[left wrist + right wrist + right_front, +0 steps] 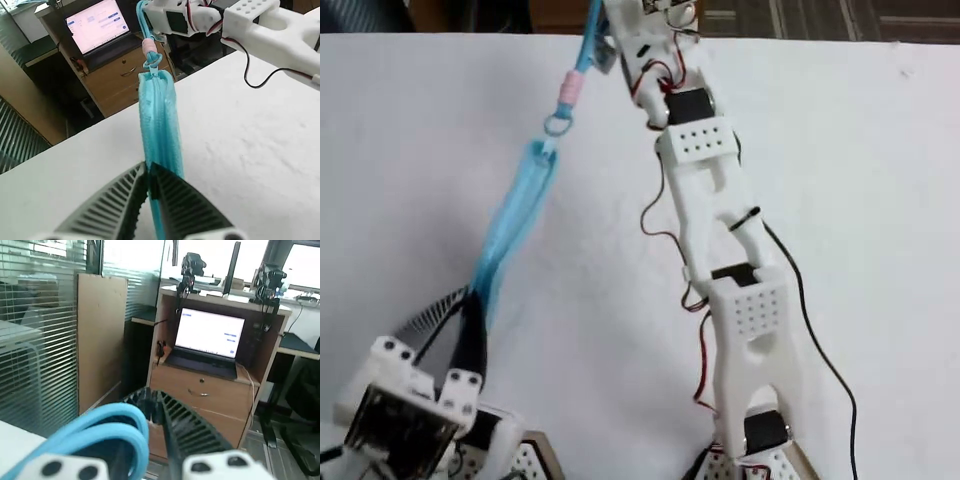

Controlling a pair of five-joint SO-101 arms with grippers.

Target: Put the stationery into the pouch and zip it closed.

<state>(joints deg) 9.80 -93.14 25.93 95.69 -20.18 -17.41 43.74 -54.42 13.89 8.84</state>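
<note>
A light blue pouch (515,215) hangs stretched edge-up over the white table (860,150), between my two grippers. My left gripper (477,298) is shut on the pouch's near end; in the left wrist view its black fingers meet on the fabric (148,169). The zip line along the pouch (157,115) looks closed up to the slider. From the slider's ring (153,60) a pink bead (567,92) leads to a blue cord loop (112,430). My right gripper (154,399) is shut on that loop, by the table's far edge (604,48).
The right arm's white links (720,210) and its red and black cables (820,340) cross the middle of the table. Beyond the far edge stands a wooden cabinet with an open laptop (207,337). Bare tabletop lies at both sides.
</note>
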